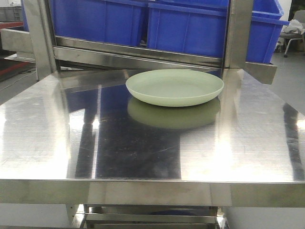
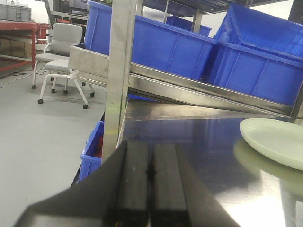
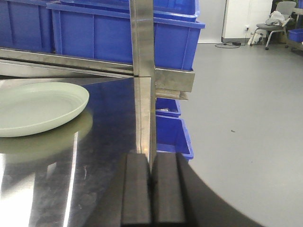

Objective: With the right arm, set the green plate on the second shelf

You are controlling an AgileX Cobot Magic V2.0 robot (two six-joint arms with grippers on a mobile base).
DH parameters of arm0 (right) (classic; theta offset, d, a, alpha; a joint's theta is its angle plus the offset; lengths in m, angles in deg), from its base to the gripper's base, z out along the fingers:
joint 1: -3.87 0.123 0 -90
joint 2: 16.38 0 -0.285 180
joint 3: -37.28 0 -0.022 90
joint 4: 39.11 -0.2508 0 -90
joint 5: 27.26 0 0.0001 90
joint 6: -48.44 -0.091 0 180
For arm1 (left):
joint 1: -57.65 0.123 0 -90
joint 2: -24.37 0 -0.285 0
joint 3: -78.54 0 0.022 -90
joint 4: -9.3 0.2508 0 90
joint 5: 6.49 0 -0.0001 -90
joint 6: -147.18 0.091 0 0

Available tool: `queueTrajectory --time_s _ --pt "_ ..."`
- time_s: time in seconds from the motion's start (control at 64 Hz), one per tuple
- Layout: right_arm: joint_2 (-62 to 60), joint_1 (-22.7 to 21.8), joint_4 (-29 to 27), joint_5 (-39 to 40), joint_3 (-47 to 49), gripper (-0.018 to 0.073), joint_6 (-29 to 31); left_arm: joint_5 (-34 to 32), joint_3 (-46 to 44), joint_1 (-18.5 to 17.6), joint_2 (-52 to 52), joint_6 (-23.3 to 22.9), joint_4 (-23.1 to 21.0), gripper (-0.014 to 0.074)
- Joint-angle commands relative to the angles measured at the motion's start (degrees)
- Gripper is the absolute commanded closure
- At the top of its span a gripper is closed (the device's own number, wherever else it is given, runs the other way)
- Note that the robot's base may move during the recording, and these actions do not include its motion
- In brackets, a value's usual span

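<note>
Sitting flat on the steel surface (image 1: 143,152), the green plate (image 1: 175,87) lies toward the back, just below the blue bins (image 1: 190,28). Risk noted: the low rim on slick steel offers little to pinch, so the plate would likely skid or tip out of a shallow grip. The upright post (image 3: 143,85) stands directly ahead of the right claw (image 3: 151,189) and could be clipped. Right claw: fingers pressed together, holding nothing, apart from the plate. Left claw (image 2: 151,184): likewise closed and empty.
</note>
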Motion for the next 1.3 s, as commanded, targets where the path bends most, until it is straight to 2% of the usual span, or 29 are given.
queueTrajectory --time_s 0.0,0.422,0.5,0.578,0.64,0.671,0.843,0.952,1.015,1.109,1.28 --pt "-0.8 0.0 0.6 5.0 1.2 0.0503 0.5 -5.2 2.3 -0.4 -0.9 -0.2 -0.5 0.0466" --pt "-0.8 0.0 0.6 5.1 1.2 0.0503 0.5 -5.2 2.3 -0.4 -0.9 -0.2 -0.5 0.0466" --pt "-0.8 0.0 0.2 8.3 1.2 0.0503 0.1 -5.2 2.3 -0.4 -0.9 -0.2 -0.5 0.0466" --pt "-0.8 0.1 -3.6 17.0 1.2 0.0503 -5.6 -5.2 2.3 -0.4 -0.9 -0.2 -0.5 0.0466" --pt "-0.7 0.1 -3.6 21.9 1.4 0.0503 -9.4 -5.2 2.3 -0.4 -0.9 -0.2 -0.5 0.0466" --pt "-0.7 0.2 -2.8 21.8 2.0 0.0503 -11.0 -5.2 2.3 -0.4 -0.9 -0.2 -0.5 0.0466" --pt "-0.5 0.6 4.1 14.9 10.6 0.0503 -16.0 -5.2 2.3 -0.4 -0.9 -0.2 -0.5 0.0466" --pt "1.2 1.3 7.7 13.9 17.7 0.0501 -15.9 -5.2 2.3 -0.4 -0.9 -0.2 -0.5 0.0466" --pt "4.8 1.3 8.4 10.8 22.4 0.0501 -16.0 -5.2 2.3 -0.4 -0.9 -0.2 -0.5 0.0466" --pt "13.6 1.3 7.4 0.5 31.4 0.0501 -16.0 -5.2 2.3 -0.4 -0.9 -0.2 -0.5 0.0466" --pt "37.4 1.4 2.4 -21.3 50.5 0.0501 -14.5 -5.2 2.3 -0.4 -0.9 -0.2 -0.5 0.0466"
